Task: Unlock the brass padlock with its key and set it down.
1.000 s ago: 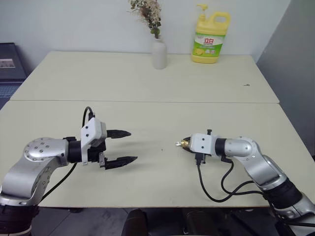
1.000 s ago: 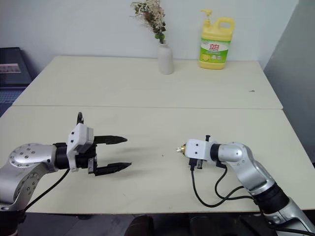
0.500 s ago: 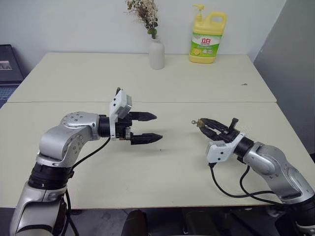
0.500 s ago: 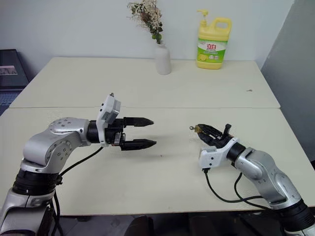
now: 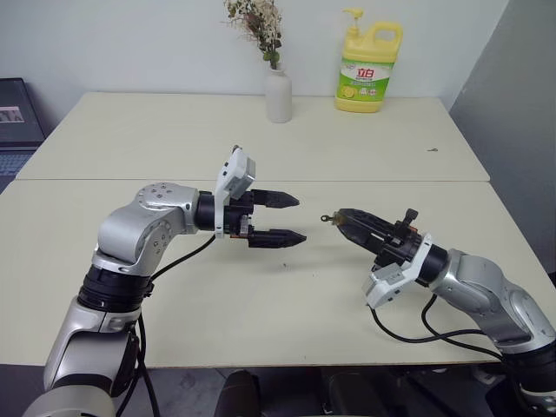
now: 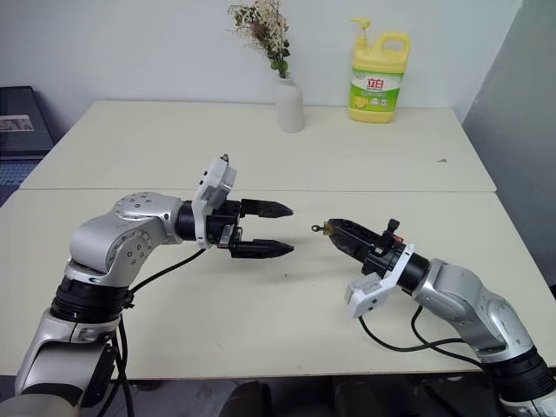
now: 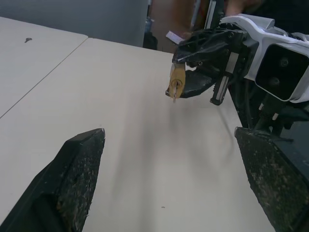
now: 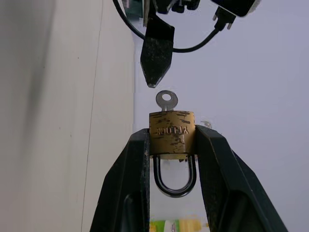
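My R pincer (image 5: 340, 217) holds the brass padlock (image 8: 171, 133), fingers clamped on both sides of its gold body. In the R wrist view the shackle (image 8: 175, 180) hangs back between my fingers toward the wrist, and looks seated in the body. The key (image 8: 166, 101) sticks out of the body's far end, round silver head w/ a hole, pointing away from the pincer. Padlock is up in the air over the bench (image 5: 287, 295), not touching it, near the middle of the front bench.

My L pincer (image 5: 289, 218) is wide apart, nothing between the fingers. It's also above the bench, pointing toward the R pincer; the two pincers face each other tip to tip w/ a small gap between. In the R wrist view one L fingertip (image 8: 155, 72) sits just beside the key head, not touching. In the L wrist view the padlock (image 7: 176, 82) shows ahead between my two spread fingers (image 7: 72, 174), still apart from both, key end aimed at me.

Back of the far bench: white vase (image 5: 278, 95) w/ dried flowers, and a yellow detergent bottle (image 5: 368, 69) w/ green label near it, both upright by the wall. Dark thing at L edge (image 5: 13, 113), can't tell what.
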Controlling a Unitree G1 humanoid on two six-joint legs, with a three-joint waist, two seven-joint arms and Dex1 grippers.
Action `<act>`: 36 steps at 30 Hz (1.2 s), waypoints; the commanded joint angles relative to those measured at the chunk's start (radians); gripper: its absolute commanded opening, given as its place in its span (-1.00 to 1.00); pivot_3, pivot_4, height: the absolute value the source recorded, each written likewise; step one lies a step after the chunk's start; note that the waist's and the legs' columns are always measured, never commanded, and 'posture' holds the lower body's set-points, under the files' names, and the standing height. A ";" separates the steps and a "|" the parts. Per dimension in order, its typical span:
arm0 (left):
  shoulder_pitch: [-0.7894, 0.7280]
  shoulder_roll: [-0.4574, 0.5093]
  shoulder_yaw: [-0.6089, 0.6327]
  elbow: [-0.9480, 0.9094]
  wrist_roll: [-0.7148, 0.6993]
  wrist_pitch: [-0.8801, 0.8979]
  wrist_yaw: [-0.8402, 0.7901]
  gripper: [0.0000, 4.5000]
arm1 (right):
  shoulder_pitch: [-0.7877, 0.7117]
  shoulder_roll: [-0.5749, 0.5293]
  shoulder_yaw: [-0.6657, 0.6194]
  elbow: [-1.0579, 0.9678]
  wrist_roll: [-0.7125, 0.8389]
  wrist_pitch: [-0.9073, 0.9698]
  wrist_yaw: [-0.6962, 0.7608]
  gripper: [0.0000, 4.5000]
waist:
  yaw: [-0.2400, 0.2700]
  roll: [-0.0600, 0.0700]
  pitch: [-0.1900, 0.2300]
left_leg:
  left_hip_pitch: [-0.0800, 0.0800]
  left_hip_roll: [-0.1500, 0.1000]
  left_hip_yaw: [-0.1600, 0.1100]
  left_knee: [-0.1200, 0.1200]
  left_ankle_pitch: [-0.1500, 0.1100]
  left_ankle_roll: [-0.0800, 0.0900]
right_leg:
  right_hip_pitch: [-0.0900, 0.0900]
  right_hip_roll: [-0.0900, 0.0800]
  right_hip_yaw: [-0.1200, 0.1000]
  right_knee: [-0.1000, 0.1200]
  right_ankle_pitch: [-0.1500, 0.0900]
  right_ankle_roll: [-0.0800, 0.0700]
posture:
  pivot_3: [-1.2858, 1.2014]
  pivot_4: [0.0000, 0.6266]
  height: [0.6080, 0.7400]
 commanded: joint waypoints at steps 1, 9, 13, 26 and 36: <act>-0.029 -0.008 0.000 -0.019 -0.003 0.002 -0.012 1.00 | -0.009 0.009 -0.010 -0.007 0.024 -0.020 0.005 -0.58 | 0.000 0.000 0.000 | 0.000 0.000 0.000 0.000 0.000 0.000 | 0.000 0.000 0.000 0.000 0.000 0.000 | 0.03 -0.52 1.00; -0.049 -0.036 -0.018 0.002 0.014 -0.009 -0.022 1.00 | -0.013 0.032 -0.010 0.001 0.029 -0.016 0.031 -0.58 | 0.001 0.000 0.000 | 0.001 0.000 -0.001 0.000 0.000 0.000 | 0.001 0.000 0.000 0.000 0.000 0.000 | 0.03 -0.52 1.00; -0.047 -0.042 -0.036 0.012 0.039 -0.044 -0.044 1.00 | -0.018 0.052 -0.003 -0.004 0.025 -0.008 0.043 -0.58 | 0.002 0.000 0.000 | 0.001 0.000 -0.001 0.000 0.000 0.000 | 0.001 0.000 -0.001 0.000 0.002 -0.003 | 0.03 -0.52 1.00; -0.055 -0.071 -0.048 0.060 0.081 -0.077 -0.087 -0.52 | -0.037 0.095 0.020 -0.031 0.043 -0.009 0.092 -0.58 | 0.001 0.000 0.000 | 0.001 0.000 -0.002 0.000 0.000 0.000 | 0.002 0.000 -0.001 0.000 0.002 -0.004 | 0.03 -0.52 1.00; -0.056 -0.092 -0.044 0.066 0.093 -0.079 -0.091 -1.00 | -0.048 0.113 0.027 -0.037 0.049 -0.002 0.119 -0.58 | 0.002 0.000 0.000 | 0.001 0.000 -0.002 0.000 0.000 0.000 | 0.002 0.000 -0.002 0.000 0.002 -0.004 | 0.03 -0.52 1.00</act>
